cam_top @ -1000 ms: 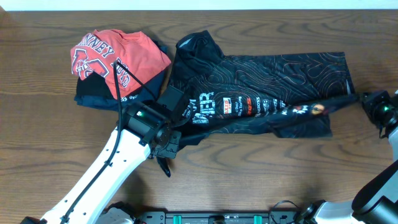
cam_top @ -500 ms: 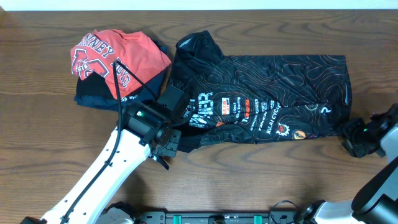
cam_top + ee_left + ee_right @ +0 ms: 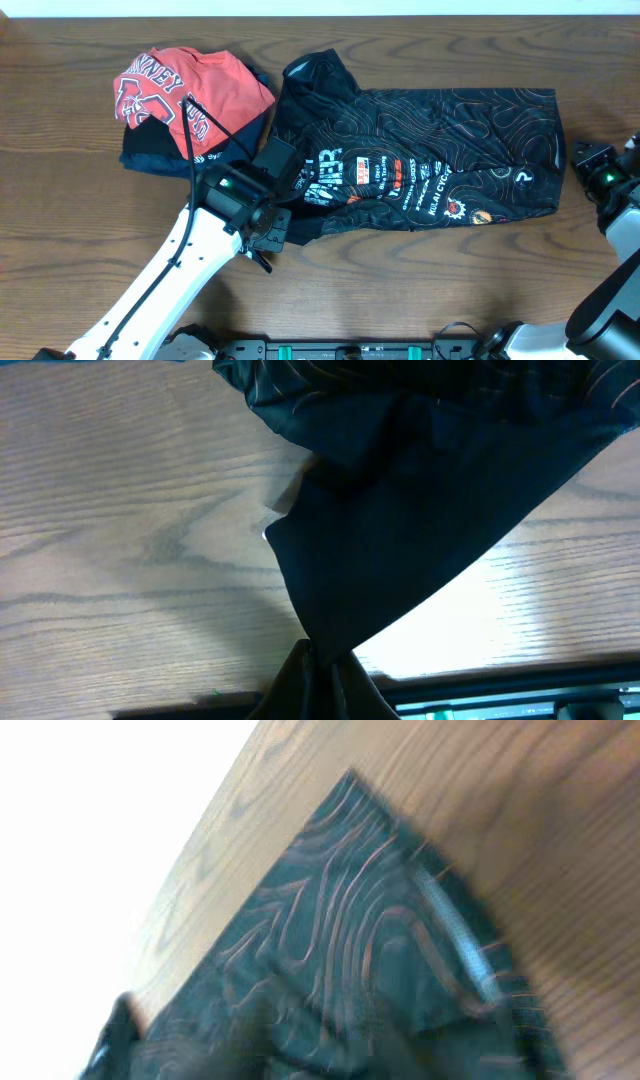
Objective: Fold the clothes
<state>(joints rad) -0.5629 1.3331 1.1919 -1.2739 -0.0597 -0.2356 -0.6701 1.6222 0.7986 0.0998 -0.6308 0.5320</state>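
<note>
The black jersey (image 3: 430,140) with wavy lines and sponsor logos lies spread across the middle of the table, its lower part folded up so the logos show. My left gripper (image 3: 268,245) is shut on its lower left corner. In the left wrist view black cloth (image 3: 400,510) runs down into the pinched jaws (image 3: 320,675). My right gripper (image 3: 583,160) is just off the jersey's right edge, apart from it and holding nothing. The right wrist view shows the jersey's patterned corner (image 3: 340,950), blurred, with the fingers not clear.
A red T-shirt (image 3: 190,85) with white lettering lies on a folded navy garment (image 3: 145,155) at the back left, touching the jersey's left side. Bare wooden table (image 3: 420,290) lies in front of the jersey. The table's far edge is close behind it.
The right gripper carried the jersey's stretched right corner down, let it go on the table, and moved back up beside the right edge. The left gripper has kept its hold.
</note>
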